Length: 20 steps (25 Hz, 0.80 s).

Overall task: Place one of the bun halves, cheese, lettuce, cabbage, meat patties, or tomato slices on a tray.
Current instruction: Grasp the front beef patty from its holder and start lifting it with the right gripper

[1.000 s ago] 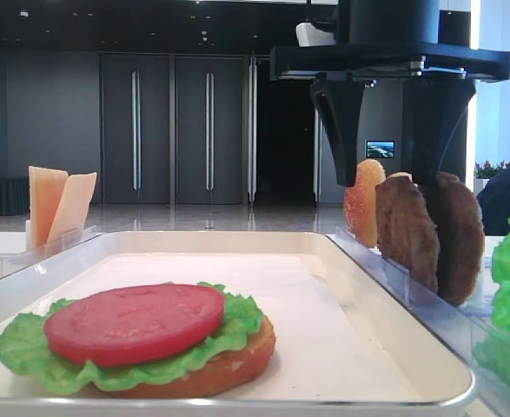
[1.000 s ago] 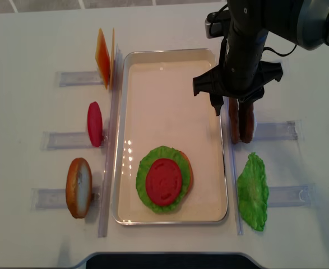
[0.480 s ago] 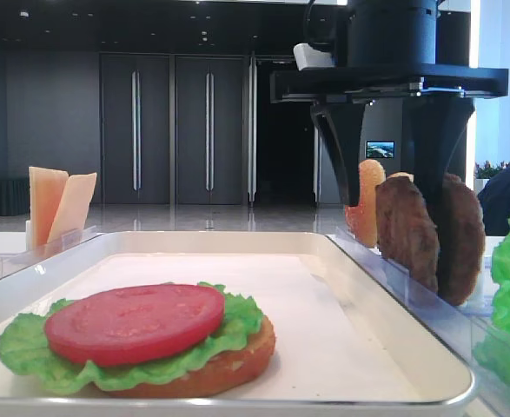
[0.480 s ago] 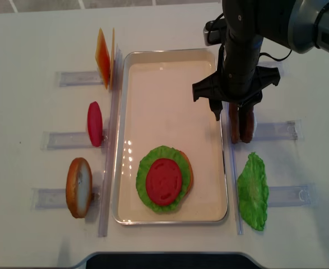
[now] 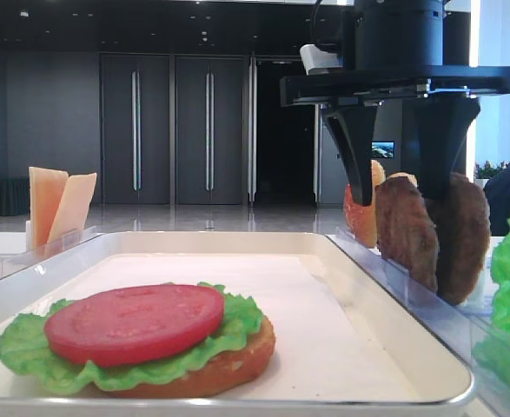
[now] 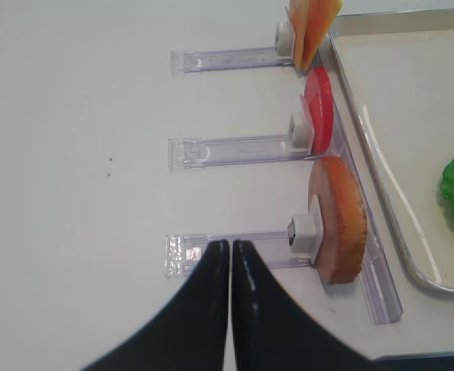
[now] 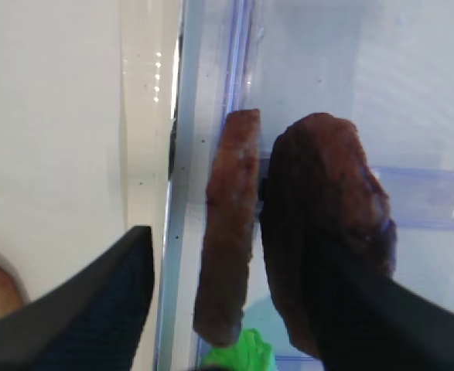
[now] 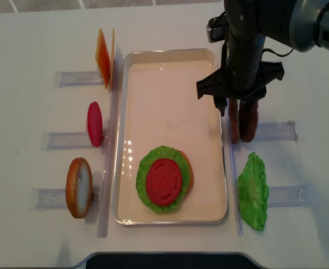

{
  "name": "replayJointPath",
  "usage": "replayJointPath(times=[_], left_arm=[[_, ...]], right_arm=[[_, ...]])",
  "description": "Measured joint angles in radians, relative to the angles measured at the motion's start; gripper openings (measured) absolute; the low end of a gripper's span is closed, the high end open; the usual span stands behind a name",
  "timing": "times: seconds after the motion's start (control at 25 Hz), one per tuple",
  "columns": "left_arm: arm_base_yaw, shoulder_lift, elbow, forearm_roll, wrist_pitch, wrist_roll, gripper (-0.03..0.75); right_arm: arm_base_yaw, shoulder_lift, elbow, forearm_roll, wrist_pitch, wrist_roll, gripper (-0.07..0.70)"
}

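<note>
Two dark-brown meat patties (image 8: 234,128) (image 8: 249,120) stand on edge in a clear rack just right of the cream tray (image 8: 164,95). My right gripper (image 8: 240,107) hangs over them, open. In the right wrist view its fingers straddle the thinner-looking patty (image 7: 228,224) nearest the tray rim (image 7: 145,116), and the right finger overlaps the other patty (image 7: 327,185). On the tray lies a bun half topped with lettuce and a tomato slice (image 8: 164,180). My left gripper (image 6: 230,246) is shut and empty over the table beside a standing bun half (image 6: 339,220).
Left of the tray, racks hold cheese slices (image 8: 103,56), a tomato slice (image 8: 95,123) and a bun half (image 8: 79,186). A lettuce leaf (image 8: 253,190) stands in the rack right of the tray's near end. An orange rounded piece (image 5: 359,213) stands behind the patties.
My right gripper has shifted slightly right and come down, so its fingers now reach lower around the patties. The left gripper has stayed shut.
</note>
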<state>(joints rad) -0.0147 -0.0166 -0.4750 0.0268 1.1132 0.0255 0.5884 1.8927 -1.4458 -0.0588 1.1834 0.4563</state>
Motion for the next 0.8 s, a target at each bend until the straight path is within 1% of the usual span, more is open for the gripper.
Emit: replayJointPath(times=[0.32,0.68,0.8], left_arm=[[0.000,0.000,0.000,0.000,0.000,0.000,0.000],[0.000,0.000,0.000,0.000,0.000,0.000,0.000],[0.000,0.000,0.000,0.000,0.000,0.000,0.000]], right_arm=[[0.000,0.000,0.000,-0.002,-0.010,0.000,0.340],[0.000,0.003,0.000,-0.019,-0.014,0.000,0.274],[0.000,0.005,0.000,-0.028,-0.011,0.001,0.232]])
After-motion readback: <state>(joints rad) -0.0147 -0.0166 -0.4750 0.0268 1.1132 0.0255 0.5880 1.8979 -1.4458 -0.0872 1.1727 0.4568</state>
